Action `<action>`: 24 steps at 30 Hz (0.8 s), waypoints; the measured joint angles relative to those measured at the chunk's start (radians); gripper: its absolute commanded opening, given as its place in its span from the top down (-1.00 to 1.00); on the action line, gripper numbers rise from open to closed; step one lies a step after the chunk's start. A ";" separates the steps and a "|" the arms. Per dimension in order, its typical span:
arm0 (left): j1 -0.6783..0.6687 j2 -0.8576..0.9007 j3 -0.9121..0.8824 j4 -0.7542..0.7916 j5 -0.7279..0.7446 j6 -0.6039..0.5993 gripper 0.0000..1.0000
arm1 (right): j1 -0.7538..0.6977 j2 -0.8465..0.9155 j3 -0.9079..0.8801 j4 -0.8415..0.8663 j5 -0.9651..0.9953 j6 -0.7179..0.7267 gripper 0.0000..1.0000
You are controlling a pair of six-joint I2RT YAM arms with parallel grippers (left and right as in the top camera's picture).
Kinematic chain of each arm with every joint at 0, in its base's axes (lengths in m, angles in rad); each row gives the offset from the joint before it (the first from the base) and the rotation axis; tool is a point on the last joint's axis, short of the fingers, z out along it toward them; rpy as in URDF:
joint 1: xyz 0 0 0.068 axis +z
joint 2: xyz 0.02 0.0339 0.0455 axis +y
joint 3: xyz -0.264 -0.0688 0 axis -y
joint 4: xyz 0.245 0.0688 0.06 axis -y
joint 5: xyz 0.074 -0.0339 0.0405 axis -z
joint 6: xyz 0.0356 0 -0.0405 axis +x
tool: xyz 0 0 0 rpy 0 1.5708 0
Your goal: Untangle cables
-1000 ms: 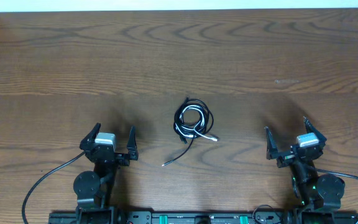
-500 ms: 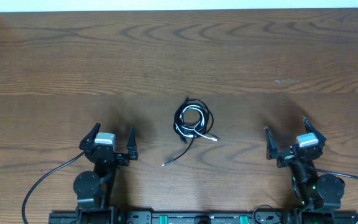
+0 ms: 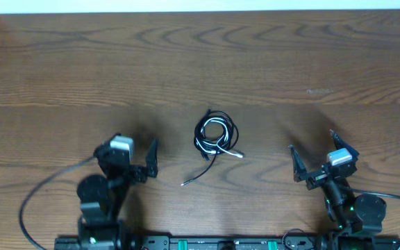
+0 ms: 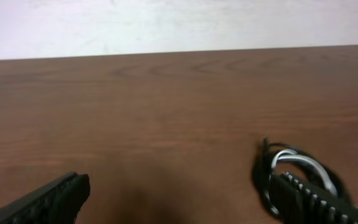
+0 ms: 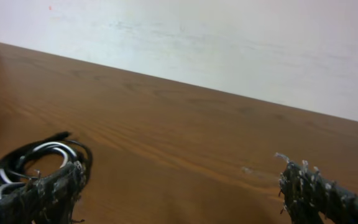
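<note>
Overhead, the cables (image 3: 217, 139) lie as one small coil on the tabletop (image 3: 186, 62), about midway between the arms and a little farther out than both. The black and white loops are wound through each other. A black tail runs from the coil toward the near left, so the bundle's long axis slants from far right to near left, and a white plug end pokes out on its near right side. The left pincer (image 3: 133, 147) stands spread and holds nothing, as does the right pincer (image 3: 310, 139). Both are well apart from the coil, with the left looking slightly nearer, above all to that loose tail. From the left wrist, the spread left pincer (image 4: 179, 183) looks out over bare wood, and the cables (image 4: 294, 155) sit far off to the right, partly hidden behind its right finger. From the right wrist, the right pincer (image 5: 180, 171) is equally wide, and the cables (image 5: 36, 155) lie at its left, just beyond the left finger. No container shows in any view.
</note>
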 measured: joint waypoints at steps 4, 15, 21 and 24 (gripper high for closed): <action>0.000 0.248 0.213 -0.027 0.068 0.002 -0.94 | 0.000 0.096 0.097 -0.059 -0.021 0.010 -0.99; -0.117 0.812 0.740 -0.350 0.178 0.003 -0.94 | 0.000 0.558 0.553 -0.403 -0.040 0.020 -0.99; -0.224 0.946 0.807 -0.397 0.192 -0.010 -0.94 | 0.000 0.817 0.731 -0.526 -0.052 0.021 -0.99; -0.256 1.001 0.807 -0.409 0.192 -0.018 -0.94 | 0.000 0.913 0.761 -0.489 -0.101 0.021 -0.98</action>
